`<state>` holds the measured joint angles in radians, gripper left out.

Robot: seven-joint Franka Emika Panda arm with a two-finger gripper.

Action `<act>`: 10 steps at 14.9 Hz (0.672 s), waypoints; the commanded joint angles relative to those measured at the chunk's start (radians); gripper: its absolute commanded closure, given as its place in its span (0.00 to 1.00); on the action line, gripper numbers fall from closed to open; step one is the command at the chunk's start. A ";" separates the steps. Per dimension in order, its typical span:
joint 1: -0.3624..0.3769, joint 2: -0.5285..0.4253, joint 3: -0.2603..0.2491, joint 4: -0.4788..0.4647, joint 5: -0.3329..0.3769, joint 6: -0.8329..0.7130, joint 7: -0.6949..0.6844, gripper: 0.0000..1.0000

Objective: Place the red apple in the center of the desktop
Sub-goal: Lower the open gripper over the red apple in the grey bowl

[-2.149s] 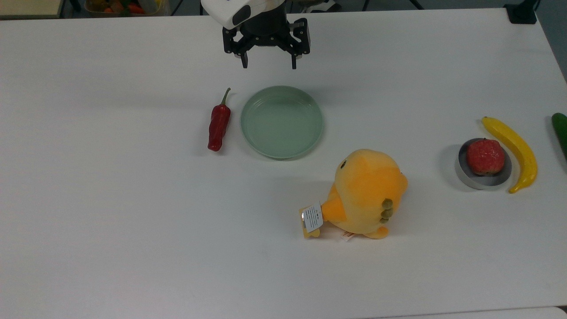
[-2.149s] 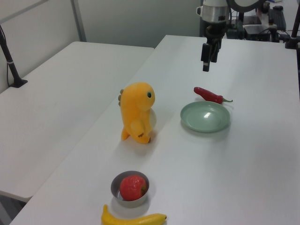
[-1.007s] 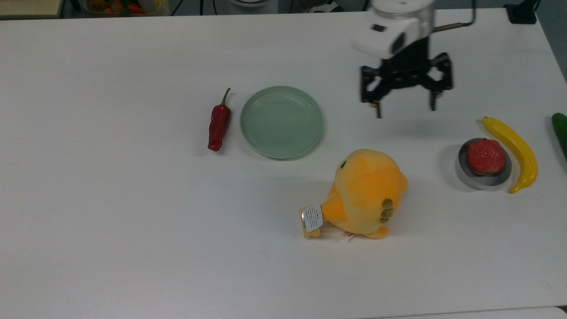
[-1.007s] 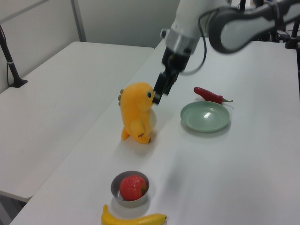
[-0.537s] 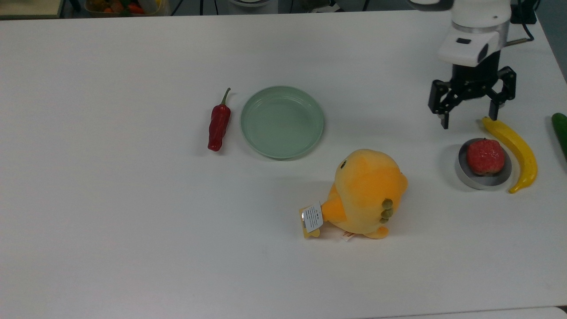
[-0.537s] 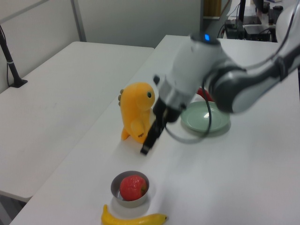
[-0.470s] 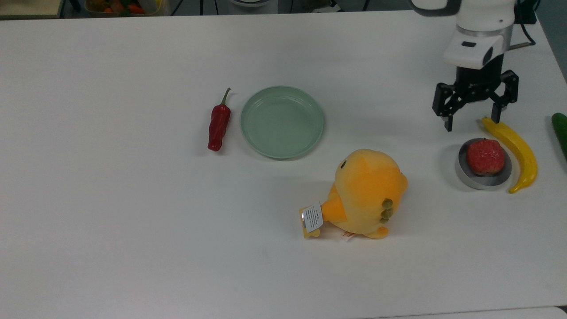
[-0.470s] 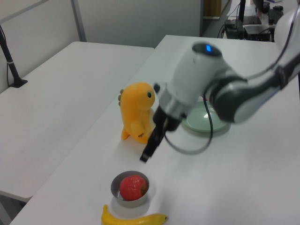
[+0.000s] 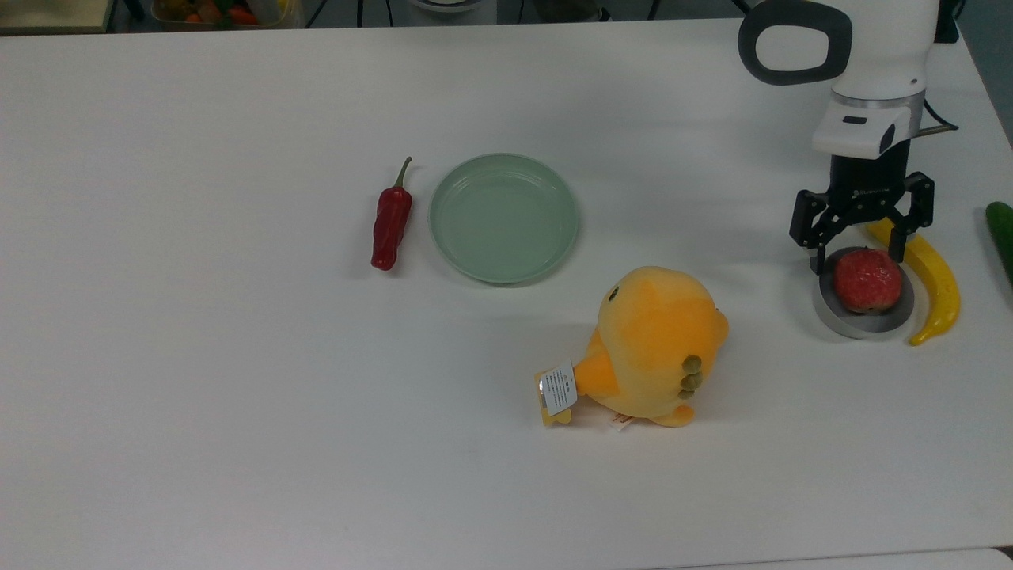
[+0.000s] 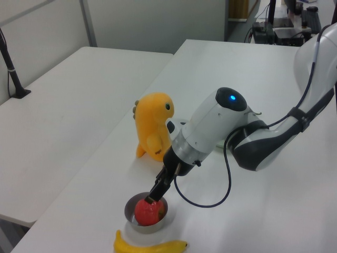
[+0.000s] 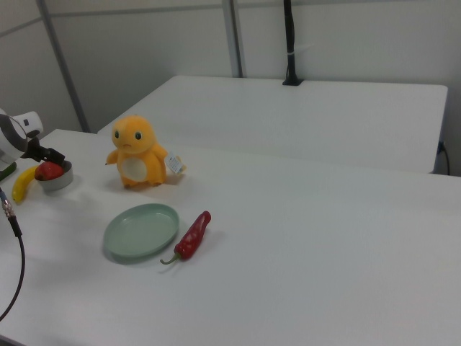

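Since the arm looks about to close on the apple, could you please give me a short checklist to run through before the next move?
1. Gripper open: ok, its fingers stand apart in the top view.
2. Fingers straddle the red apple: cannot tell; in the top view they sit at its upper edge, and depth is unclear.
3. Apple seated in the metal bowl: ok.
4. Banana clear of the fingers: cannot tell; one finger overlaps its upper end in the top view.
5. Landing spot on the desktop centre: not ok, the green plate, chili pepper and plush toy crowd it.
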<state>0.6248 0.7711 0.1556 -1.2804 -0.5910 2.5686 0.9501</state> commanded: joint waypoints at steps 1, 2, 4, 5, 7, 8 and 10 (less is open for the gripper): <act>0.030 0.037 -0.019 0.041 -0.038 0.028 0.027 0.00; 0.032 0.046 -0.019 0.055 -0.041 0.042 0.029 0.00; 0.033 0.059 -0.019 0.061 -0.044 0.045 0.027 0.00; 0.035 0.065 -0.019 0.067 -0.050 0.047 0.029 0.00; 0.041 0.083 -0.019 0.085 -0.072 0.048 0.029 0.00; 0.042 0.095 -0.019 0.091 -0.082 0.053 0.027 0.00; 0.042 0.108 -0.021 0.096 -0.107 0.053 0.027 0.03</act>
<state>0.6510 0.8356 0.1552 -1.2280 -0.6519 2.5924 0.9511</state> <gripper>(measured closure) 0.000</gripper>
